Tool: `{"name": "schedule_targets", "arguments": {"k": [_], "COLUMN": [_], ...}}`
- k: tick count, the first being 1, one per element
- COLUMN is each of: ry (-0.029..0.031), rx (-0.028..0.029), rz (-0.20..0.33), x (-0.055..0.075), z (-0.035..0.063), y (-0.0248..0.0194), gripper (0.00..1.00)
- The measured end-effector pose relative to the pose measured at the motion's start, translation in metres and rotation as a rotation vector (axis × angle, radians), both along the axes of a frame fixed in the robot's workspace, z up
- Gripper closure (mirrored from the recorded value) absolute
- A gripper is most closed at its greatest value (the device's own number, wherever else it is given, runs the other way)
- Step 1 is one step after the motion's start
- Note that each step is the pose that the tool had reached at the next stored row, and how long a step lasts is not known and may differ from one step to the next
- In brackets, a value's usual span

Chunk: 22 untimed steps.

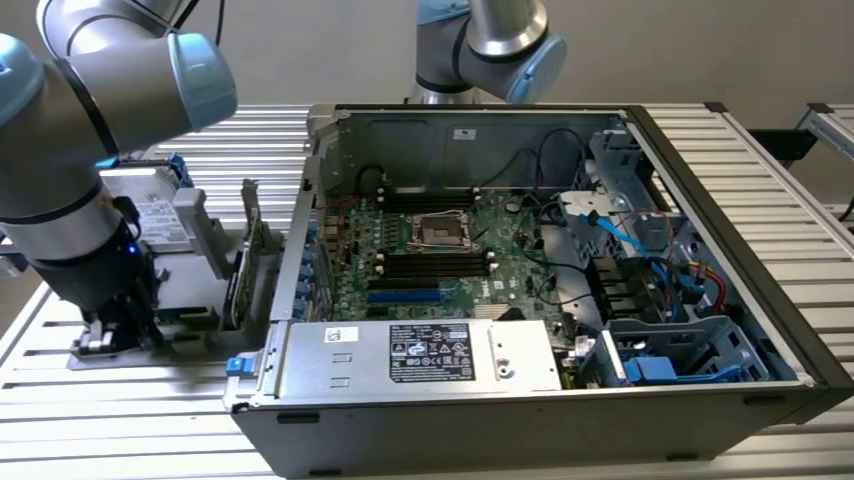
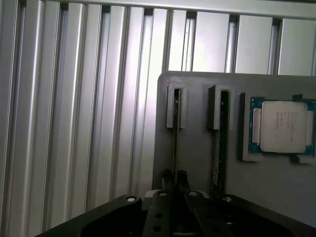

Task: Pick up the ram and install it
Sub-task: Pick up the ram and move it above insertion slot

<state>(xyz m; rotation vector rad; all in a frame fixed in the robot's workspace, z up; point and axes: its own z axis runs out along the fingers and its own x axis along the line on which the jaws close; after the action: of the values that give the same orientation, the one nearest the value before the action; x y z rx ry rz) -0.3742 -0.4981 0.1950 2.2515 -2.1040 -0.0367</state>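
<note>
The gripper (image 2: 175, 180) stands over the grey holder (image 2: 195, 143), at 9 o'clock from the computer case (image 1: 534, 432) in the exterior view, with its fingers clamped on the ram (image 2: 175, 138), which sits edge-up in a holder slot beside a second stick (image 2: 217, 148)

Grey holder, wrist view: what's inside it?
The ram stands edge-on in one slot, a second stick beside it, a processor in a recess. The end effector covers both sticks' near ends.
</note>
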Motion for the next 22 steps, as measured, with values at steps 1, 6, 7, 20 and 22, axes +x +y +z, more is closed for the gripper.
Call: {"name": "schedule_targets", "arguments": {"k": [1, 6, 7, 20, 22], "ry": [-0.0001, -0.0001, -0.0001, -0.0001, -0.0002], "rx": [0.0001, 0.0001, 0.0001, 0.0000, 0.0002], "rz": [0.000, -0.002, -0.003, -0.011, -0.012], "x": [0.000, 0.000, 0.000, 0.000, 0.000], "z": [0.0005, 0.0046, 0.0055, 0.0199, 0.0233], "y": [0.0000, 0.0000, 0.0001, 0.0010, 0.0013], "gripper": [0.86, 0.86, 0.86, 0.86, 0.86]}}
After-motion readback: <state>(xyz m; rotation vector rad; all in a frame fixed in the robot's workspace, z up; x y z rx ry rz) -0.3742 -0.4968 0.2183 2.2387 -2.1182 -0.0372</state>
